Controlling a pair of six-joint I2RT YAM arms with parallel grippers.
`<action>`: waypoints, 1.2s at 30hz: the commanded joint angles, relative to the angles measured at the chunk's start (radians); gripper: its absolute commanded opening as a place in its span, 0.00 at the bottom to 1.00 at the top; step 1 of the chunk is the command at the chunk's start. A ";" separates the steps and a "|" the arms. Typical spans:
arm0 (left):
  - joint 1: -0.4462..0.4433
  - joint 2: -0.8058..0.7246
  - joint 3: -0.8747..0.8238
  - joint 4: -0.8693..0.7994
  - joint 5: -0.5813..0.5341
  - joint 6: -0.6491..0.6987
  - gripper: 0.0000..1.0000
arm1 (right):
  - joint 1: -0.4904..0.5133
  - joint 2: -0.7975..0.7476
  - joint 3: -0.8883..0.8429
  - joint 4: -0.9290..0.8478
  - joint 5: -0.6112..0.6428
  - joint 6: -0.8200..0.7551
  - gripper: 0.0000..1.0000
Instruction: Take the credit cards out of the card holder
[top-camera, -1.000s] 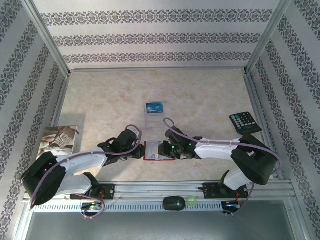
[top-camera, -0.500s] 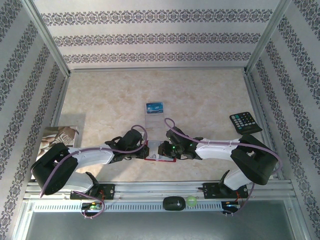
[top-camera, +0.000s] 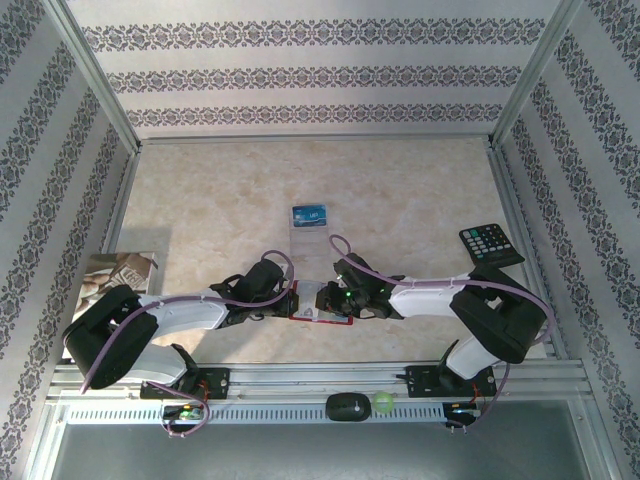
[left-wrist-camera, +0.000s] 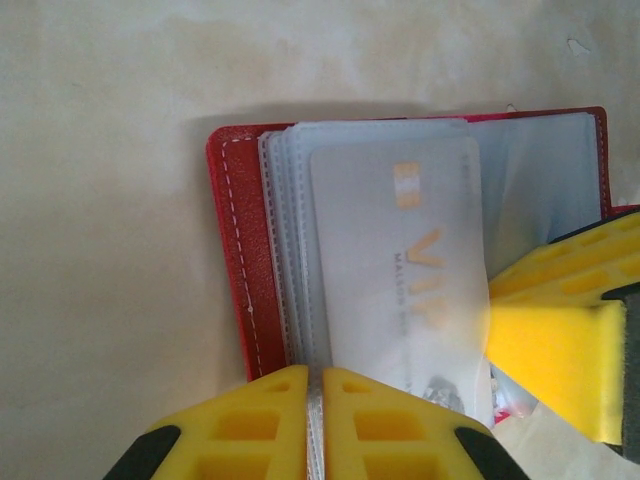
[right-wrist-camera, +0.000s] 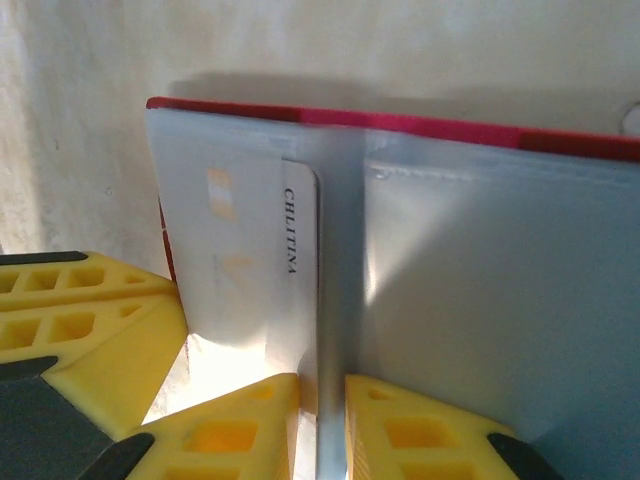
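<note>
Left wrist: wallet (left-wrist-camera: 236, 250) open; silver card (left-wrist-camera: 400, 270) lengthwise toward fingers (left-wrist-camera: 240, 425).

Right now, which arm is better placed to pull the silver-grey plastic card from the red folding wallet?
Probably left: the left end effector is shut at the near edge of the silver-grey plastic card; the right end effector pinches a clear sleeve.

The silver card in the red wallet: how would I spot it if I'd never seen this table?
Look at the near middle of the beige table, where the red card holder lies open. Tucked among its clear plastic sleeves is the silver card. Unlike the blue card lying loose farther back, it is pale grey with faded VIP lettering.
</note>
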 joint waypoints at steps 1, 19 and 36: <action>-0.031 0.043 -0.021 -0.037 0.031 -0.012 0.12 | 0.001 0.044 0.000 0.079 -0.014 0.019 0.20; -0.040 0.082 0.001 -0.014 0.078 -0.026 0.07 | -0.004 0.053 -0.022 0.145 -0.014 0.049 0.10; -0.033 0.051 -0.018 -0.029 0.045 -0.040 0.04 | -0.009 -0.155 -0.082 -0.201 0.197 0.024 0.00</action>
